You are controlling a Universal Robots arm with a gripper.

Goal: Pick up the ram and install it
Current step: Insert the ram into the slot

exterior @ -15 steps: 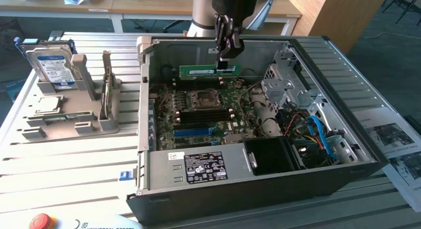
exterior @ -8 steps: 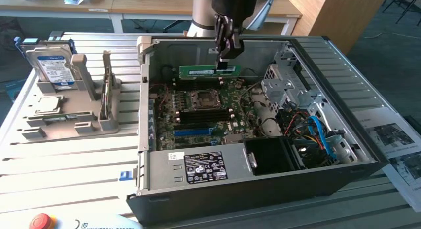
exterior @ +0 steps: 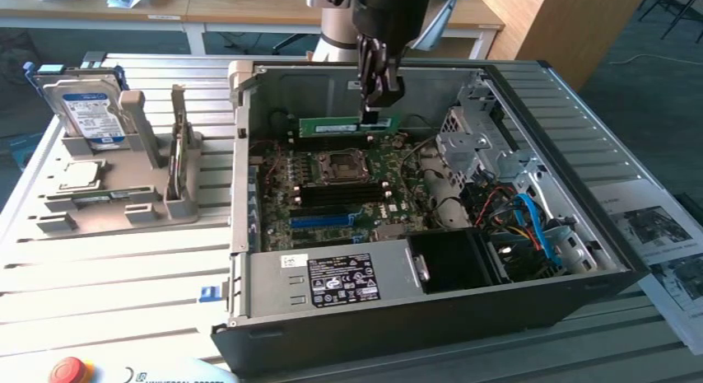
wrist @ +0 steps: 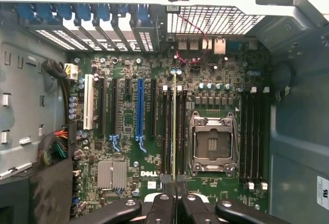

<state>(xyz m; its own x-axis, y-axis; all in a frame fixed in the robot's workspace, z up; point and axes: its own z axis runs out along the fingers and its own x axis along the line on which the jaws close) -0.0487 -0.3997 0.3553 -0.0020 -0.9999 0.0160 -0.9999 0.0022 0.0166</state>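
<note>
The ram (exterior: 342, 126) is a long green stick with a white label, hanging level above the motherboard (exterior: 379, 206) inside the open computer case (exterior: 439, 325). My gripper (exterior: 377, 113) reaches down from above and is shut on the stick's end towards the exterior view's right. The wrist view looks straight down the ram (wrist: 175, 126), which appears edge-on as a thin line over the black memory slots (wrist: 167, 131) beside the processor socket (wrist: 212, 143). My gripper (wrist: 175, 185) pinches its upper edge between the fingertips.
On a grey holder (exterior: 121, 206) at the exterior view's left stand a silver hard drive (exterior: 90, 111) and a square processor chip (exterior: 75, 175). Cables (exterior: 528, 222), a drive cage (exterior: 478, 140) and the power supply (exterior: 329, 280) crowd the case. A red stop button (exterior: 68, 371) sits at the front.
</note>
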